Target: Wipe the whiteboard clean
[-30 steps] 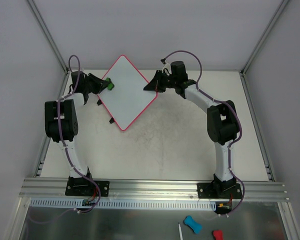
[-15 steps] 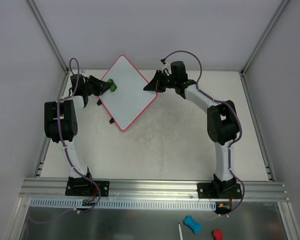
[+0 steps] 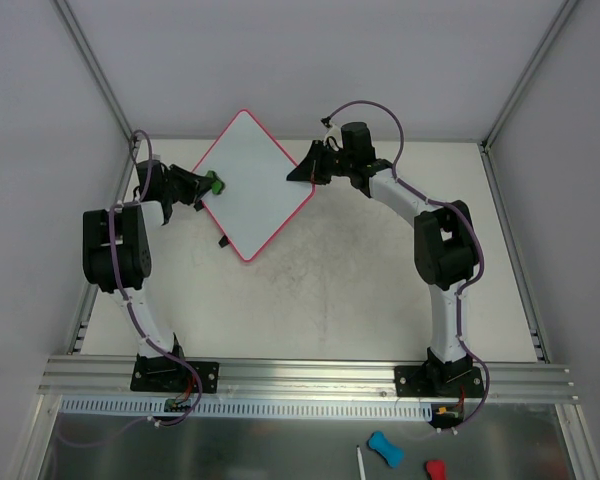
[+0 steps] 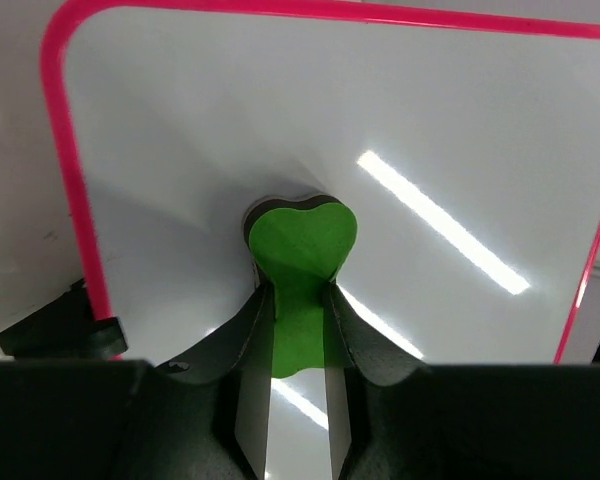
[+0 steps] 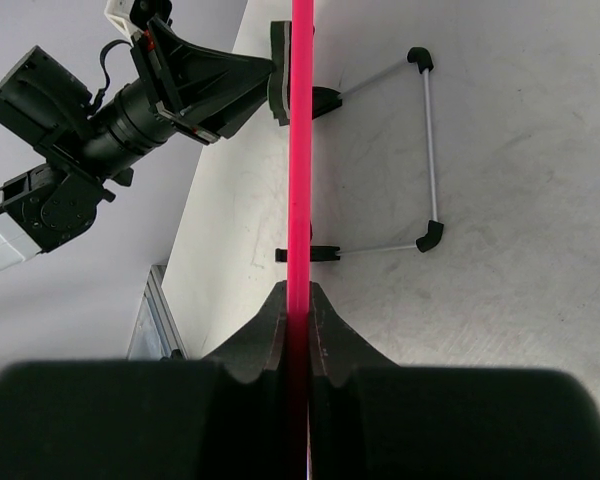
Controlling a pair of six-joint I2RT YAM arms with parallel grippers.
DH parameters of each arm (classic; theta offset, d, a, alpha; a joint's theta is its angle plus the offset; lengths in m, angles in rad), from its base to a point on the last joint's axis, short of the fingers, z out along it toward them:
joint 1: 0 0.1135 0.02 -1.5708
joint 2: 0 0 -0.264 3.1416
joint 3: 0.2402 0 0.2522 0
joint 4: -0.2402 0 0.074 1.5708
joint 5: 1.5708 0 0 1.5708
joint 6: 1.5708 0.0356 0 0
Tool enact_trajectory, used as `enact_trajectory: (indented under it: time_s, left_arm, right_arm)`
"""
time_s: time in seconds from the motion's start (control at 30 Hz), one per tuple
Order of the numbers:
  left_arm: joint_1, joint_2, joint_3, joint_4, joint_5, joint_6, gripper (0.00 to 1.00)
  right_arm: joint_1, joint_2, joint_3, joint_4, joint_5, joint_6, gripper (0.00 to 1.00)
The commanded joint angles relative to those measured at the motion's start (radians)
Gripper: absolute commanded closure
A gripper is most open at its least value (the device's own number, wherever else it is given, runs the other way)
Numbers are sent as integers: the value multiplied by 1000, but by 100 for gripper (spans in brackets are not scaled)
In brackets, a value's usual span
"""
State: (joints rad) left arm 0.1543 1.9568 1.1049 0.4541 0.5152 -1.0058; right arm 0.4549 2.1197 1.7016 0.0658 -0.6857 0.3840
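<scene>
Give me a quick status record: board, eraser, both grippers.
whiteboard: pink-rimmed, sits corner-on like a diamond; no marks visible in the left wrist view
eraser: green, at the board face near its left corner
left gripper: shut on the eraser
right gripper: shut on the board's right rim
stand: wire legs behind the board, feet on the table

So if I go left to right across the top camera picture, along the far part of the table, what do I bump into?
Left gripper pinching the green eraser → whiteboard → right gripper clamping the whiteboard's edge.
</scene>
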Motion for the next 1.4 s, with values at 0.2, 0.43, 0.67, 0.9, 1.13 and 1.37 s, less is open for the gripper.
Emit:
enact_trajectory:
  time_s: [0.2,0.43,0.67,0.9,1.13,1.37]
  left_arm:
    - [5,-73,-83,-241,-191,82,100]
    - [-16,-64,-51,-215,-144,111,100]
    - [-84,-111,-10,-213,-176,190,100]
    - [-212,-130,88,-218,-199,354,100]
    - [-295,-134,153,-223,-190,489,100]
    - [-352,-133,185,-233,-201,562,100]
  right_arm:
    - [18,-43,18,43,-32,-54,100]
    - [18,-43,16,43,-31,-54,100]
    - [18,-47,13,43,-31,-54,100]
    - [18,-47,15,43,-28,-56,100]
    - [18,-47,15,43,-26,-57,100]
    - [18,-49,12,43,-26,-57,100]
